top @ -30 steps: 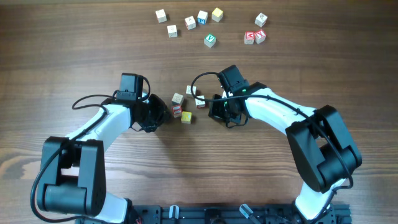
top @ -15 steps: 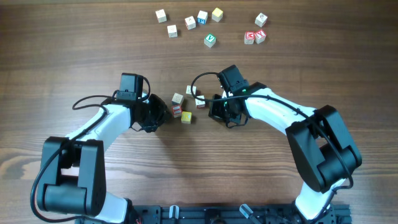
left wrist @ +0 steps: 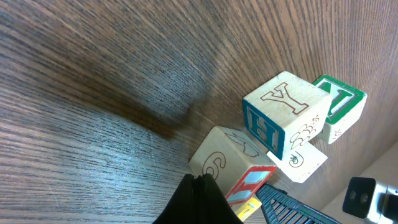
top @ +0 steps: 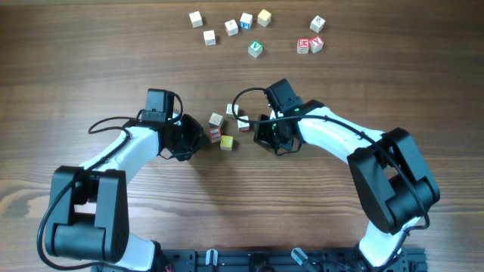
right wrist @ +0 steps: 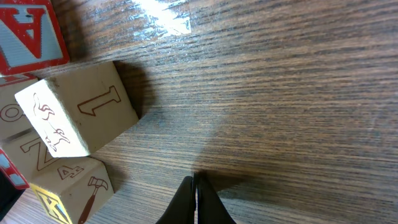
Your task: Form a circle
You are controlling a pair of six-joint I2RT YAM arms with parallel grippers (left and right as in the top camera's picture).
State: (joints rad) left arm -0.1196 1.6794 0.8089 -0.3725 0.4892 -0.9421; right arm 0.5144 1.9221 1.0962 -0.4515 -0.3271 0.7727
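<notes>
The circle is a small cluster of letter cubes at mid-table: a pale cube, a red-faced cube, a yellow cube and two more pale ones. My left gripper is shut and empty at the cluster's left edge. In the left wrist view its tips touch the red-faced "6" cube, with the "Y" cube beyond. My right gripper is shut and empty just right of the cluster. In the right wrist view its tips rest on bare wood, apart from the "1" cube.
Several loose cubes lie along the far edge: pale ones, a green-faced one and a red-lettered pair. Both white arms reach in from the near side, flanking the cluster.
</notes>
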